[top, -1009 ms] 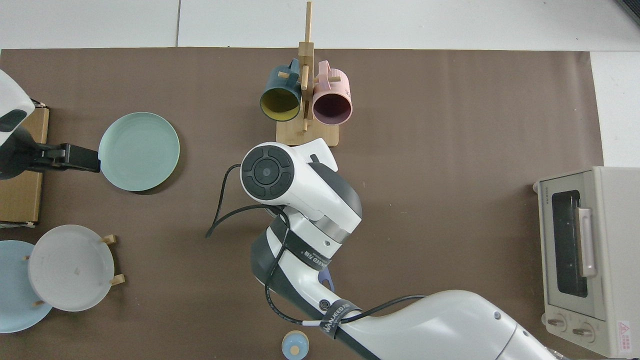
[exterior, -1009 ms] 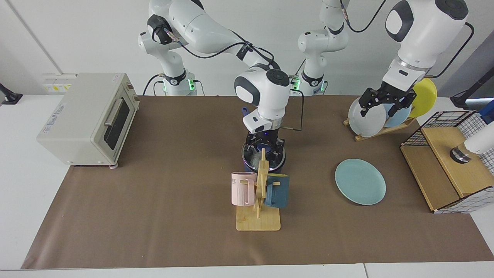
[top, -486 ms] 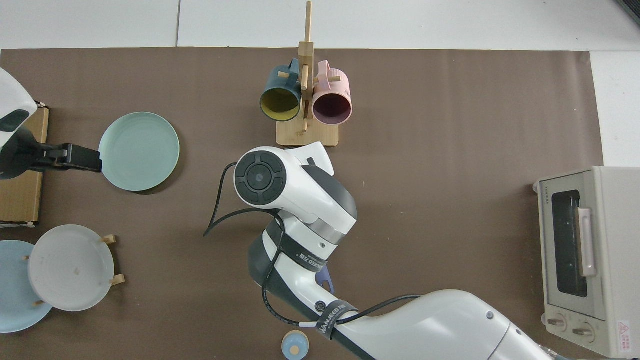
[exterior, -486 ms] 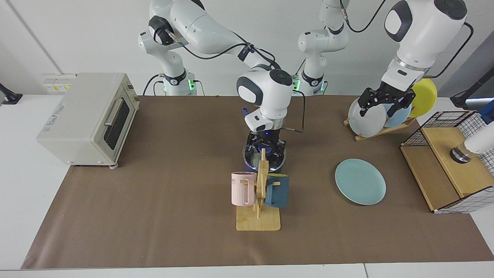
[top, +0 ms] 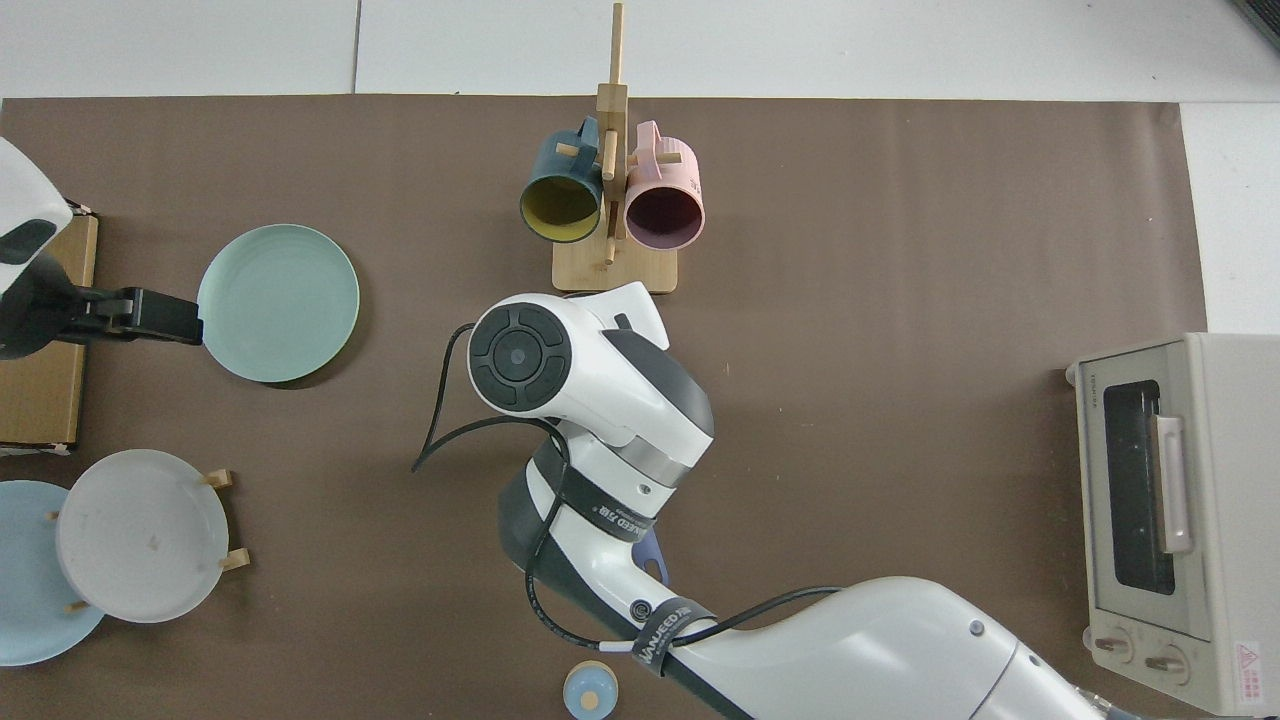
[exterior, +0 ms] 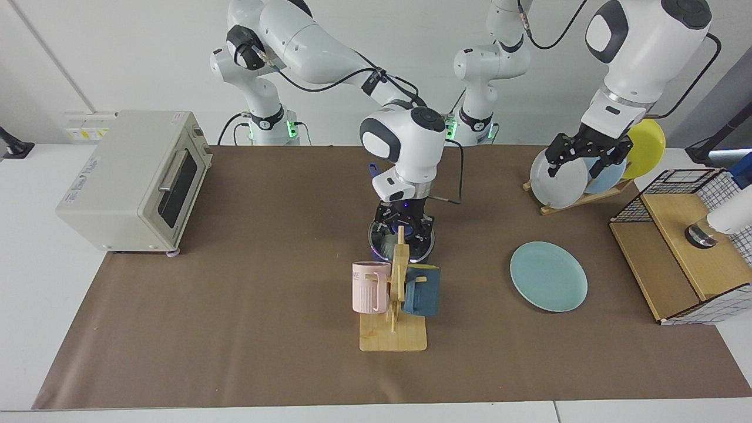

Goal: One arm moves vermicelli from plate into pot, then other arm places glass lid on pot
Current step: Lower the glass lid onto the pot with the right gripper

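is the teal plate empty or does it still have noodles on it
Empty: the plate shows only bare teal surface in both views, no noodles.

Pot [exterior: 401,247]: small, dark blue, upright at mid-table just beyond the mug stand; the tip of its handle [top: 651,556] pointed to the far side.
Glass lid [exterior: 411,249]: metal-rimmed, seemingly seated level on the pot, its knob hidden.
Vermicelli [exterior: 388,242]: a whitish clump, probably inside the pot under the glass.
Plate [exterior: 548,276]: round, light teal, flat and bare, well right of the pot.
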